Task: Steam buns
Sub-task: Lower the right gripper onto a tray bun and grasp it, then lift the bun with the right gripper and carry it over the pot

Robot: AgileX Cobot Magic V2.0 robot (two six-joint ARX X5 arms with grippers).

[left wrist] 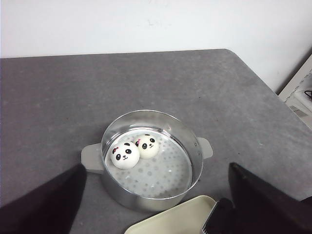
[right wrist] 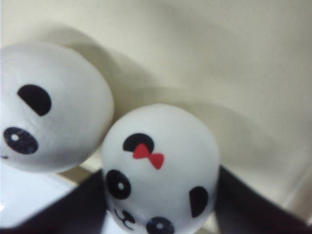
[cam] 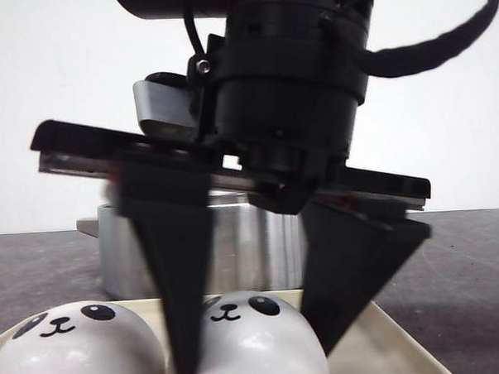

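Farthest left in the front view, a glossy white dome-shaped bun with a black panda face (cam: 70, 348), sitting in a shallow cream-coloured tray (cam: 397, 346) on the grey tabletop (cam: 472, 268). Just beside it, touching or nearly so, a second white panda bun with a small red bow (cam: 260, 340), flanked on both sides by the black fingers of the right gripper (cam: 257, 352). Jaws set around the bow bun, one finger squeezed into the gap between the two buns, the other at its far side (from the right wrist view (right wrist: 161, 187), both dark fingers pressed against its flanks, so gripping it). Behind the tray, a round shiny metal steamer pot with small side handles (cam: 256, 245), largely blocked by the gripper body and its black cable.

From the left wrist view, the same pot (left wrist: 151, 161) well clear of the left gripper (left wrist: 156, 214), two more small white panda buns (left wrist: 125, 155) touching each other on the perforated floor, toward one side. Left jaws spread wide apart, holding nothing, a corner of the cream tray (left wrist: 170, 219) between the fingertips.
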